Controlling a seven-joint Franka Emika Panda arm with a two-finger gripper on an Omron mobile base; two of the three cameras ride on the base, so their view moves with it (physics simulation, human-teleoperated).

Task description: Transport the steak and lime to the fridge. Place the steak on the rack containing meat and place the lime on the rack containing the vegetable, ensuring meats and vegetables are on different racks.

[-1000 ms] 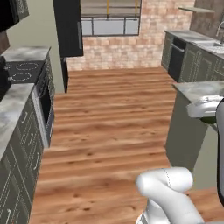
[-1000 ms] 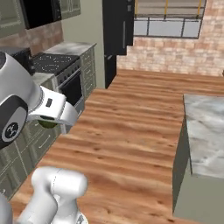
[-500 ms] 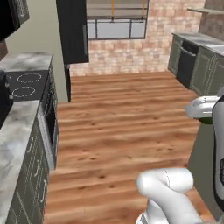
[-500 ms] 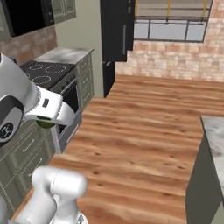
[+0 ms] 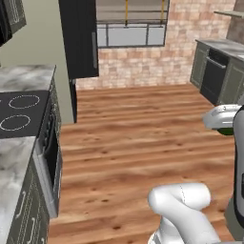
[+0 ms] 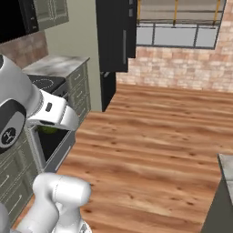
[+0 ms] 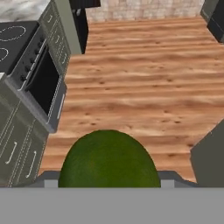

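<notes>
While claw (image 7: 109, 183) grips lime (image 7: 109, 159) | stove (image 7: 26, 57) left | floor (image 7: 144, 74) ahead

Wooden plank floor (image 5: 143, 124) carries the stove (image 5: 28, 124) and grey cabinets (image 7: 17, 144).

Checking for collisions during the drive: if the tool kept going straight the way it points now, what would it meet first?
Probably the bare wooden floor; the tool, shut on the lime, aims down at it, the oven off to one side.
</notes>
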